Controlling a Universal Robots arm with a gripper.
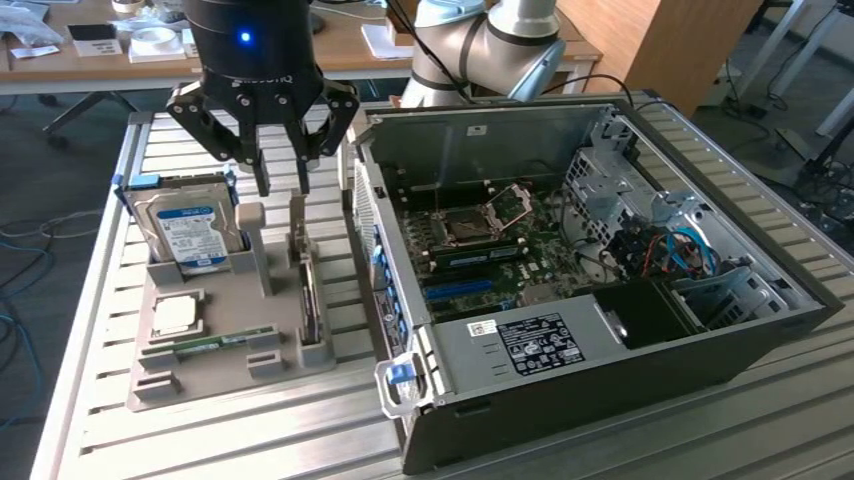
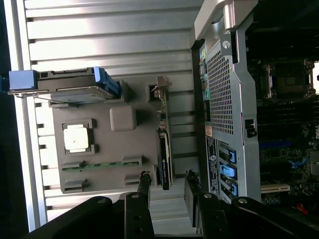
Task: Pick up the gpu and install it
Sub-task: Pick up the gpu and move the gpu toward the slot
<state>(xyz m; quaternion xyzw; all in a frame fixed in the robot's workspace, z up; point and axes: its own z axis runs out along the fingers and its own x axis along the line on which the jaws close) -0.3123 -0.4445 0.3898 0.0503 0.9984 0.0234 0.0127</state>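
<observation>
Hanging spread and released, the jaws straddle one end of the gpu from above, gripping nothing; it stands edge-on in the grey holder tray on the desk, its faces hard to make out, beside the open computer case.

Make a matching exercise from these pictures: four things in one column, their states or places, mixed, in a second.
1 graphics card
2 hard drive
3 processor chip
4 tool

A lies flat in the gray holder
B open, above the holder
C stands on edge, nearest the computer case
D carries a blue label

Pairs: 1-C; 2-D; 3-A; 4-B
</observation>
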